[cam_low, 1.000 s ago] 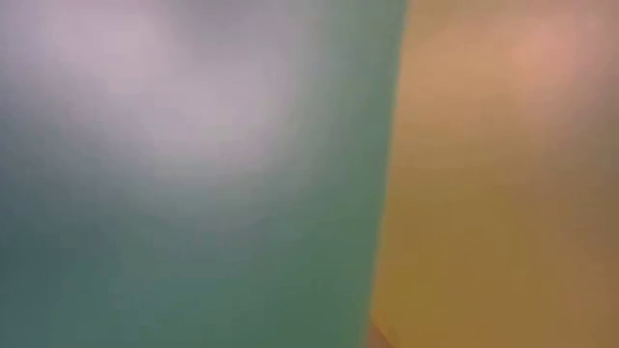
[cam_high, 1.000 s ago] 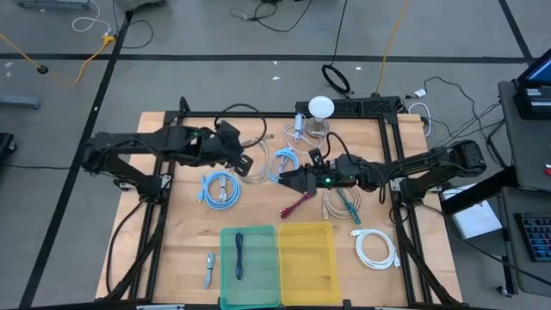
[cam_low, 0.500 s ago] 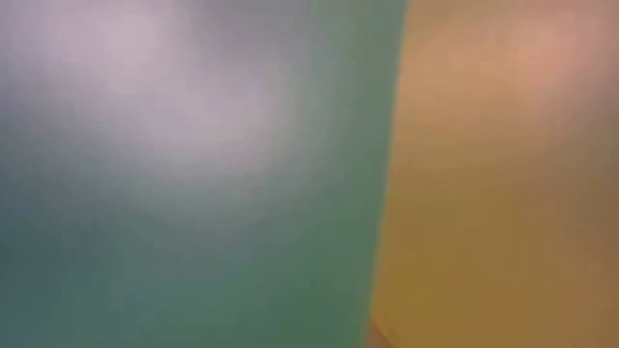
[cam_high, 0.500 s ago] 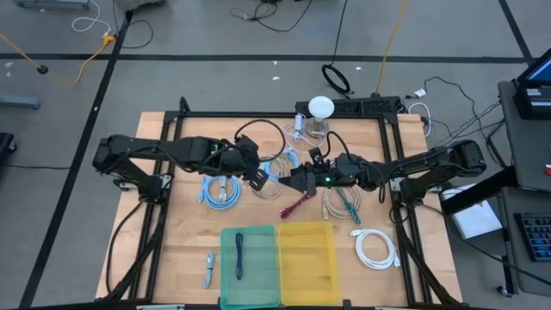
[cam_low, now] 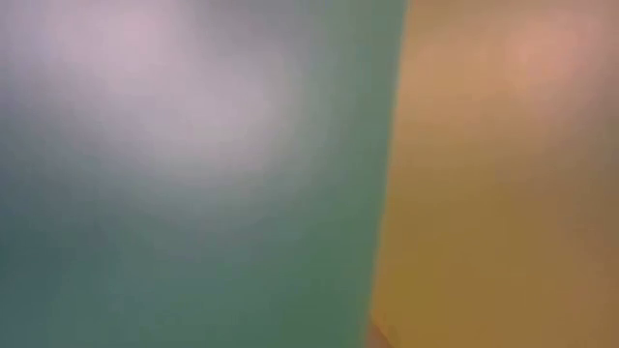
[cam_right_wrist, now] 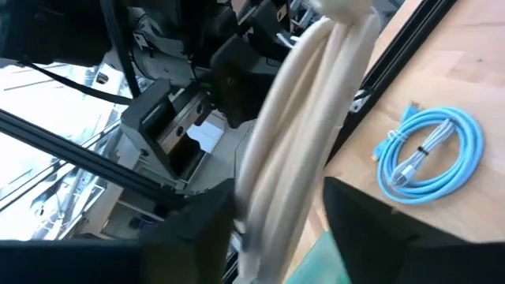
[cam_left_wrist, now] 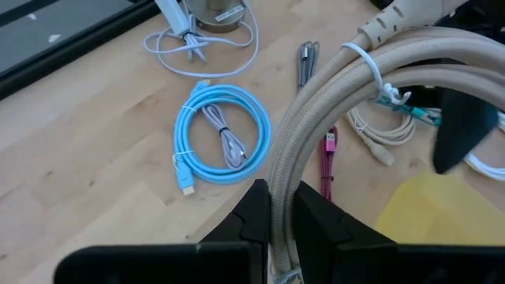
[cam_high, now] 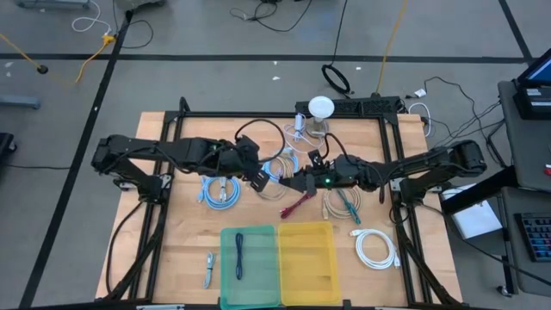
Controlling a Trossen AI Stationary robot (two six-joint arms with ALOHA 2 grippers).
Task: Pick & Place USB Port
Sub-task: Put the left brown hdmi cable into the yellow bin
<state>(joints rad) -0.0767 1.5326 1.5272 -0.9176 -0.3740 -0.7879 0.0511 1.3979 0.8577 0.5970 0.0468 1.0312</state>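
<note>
1. The wooden table (cam_high: 172, 250) carries both dark arms, which reach in from either side and meet over its middle.
2. At the near edge sit a green bin (cam_high: 250, 255) with a dark cable lying in it, and a yellow bin (cam_high: 306, 250) touching it on the right; the low view is filled by nothing but these two colours.
3. The left gripper (cam_high: 261, 179) alone has hold of one beige cable bundle (cam_left_wrist: 331, 102), lifted between the two grippers above the table centre.
4. In the left wrist view the left gripper's fingers (cam_left_wrist: 254, 213) are clamped tight on the beige bundle; in the right wrist view the right gripper's fingers (cam_right_wrist: 359, 217) sit either side of the same bundle, still closing on it.
5. A blue coiled cable (cam_high: 219, 190) lies on the wood under the left arm, and another light blue coil (cam_left_wrist: 222, 136) lies beyond the left gripper.
6. A white coiled cable (cam_high: 375, 248) rests near the right front corner.
7. A pink cable (cam_high: 297, 205) lies just below the grippers, near the yellow bin.
</note>
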